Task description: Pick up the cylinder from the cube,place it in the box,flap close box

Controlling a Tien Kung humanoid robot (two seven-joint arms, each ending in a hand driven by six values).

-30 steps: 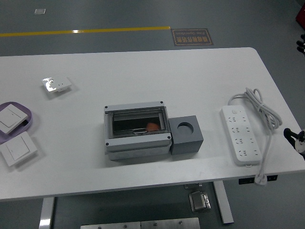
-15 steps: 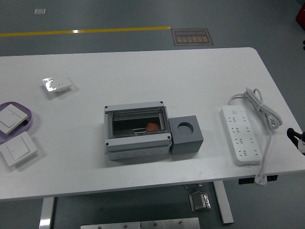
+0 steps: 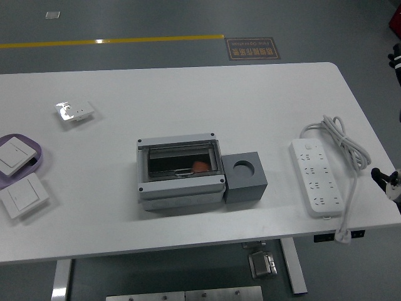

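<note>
I see the right hand (image 3: 387,182) only as a small dark and white part at the right edge of the surface (image 3: 188,94); I cannot tell how its fingers stand. The left hand does not appear in my view.

Well to the left of that hand, near the middle of the surface, sits the grey junction box (image 3: 180,172). Its transparent flap lid (image 3: 179,161) lies flat over the opening. Through the lid I see an orange item, the cylinder (image 3: 200,166), inside the box toward the side nearer the hand.

The dark grey cube (image 3: 245,178) stands touching the box on its hand-facing side. The round socket in the cube's top face holds nothing.

Between the cube and the hand lies a white power strip (image 3: 317,177), with its coiled cable (image 3: 346,145) just beside it on the hand's side and its plug (image 3: 343,236) at the near edge of the surface.

Far from the hand, at the opposite end of the surface, I see a purple tray (image 3: 34,152) carrying a white wall switch (image 3: 12,155), a second wall switch (image 3: 24,195) beside it, and a white socket plate (image 3: 74,113) farther back.
</note>
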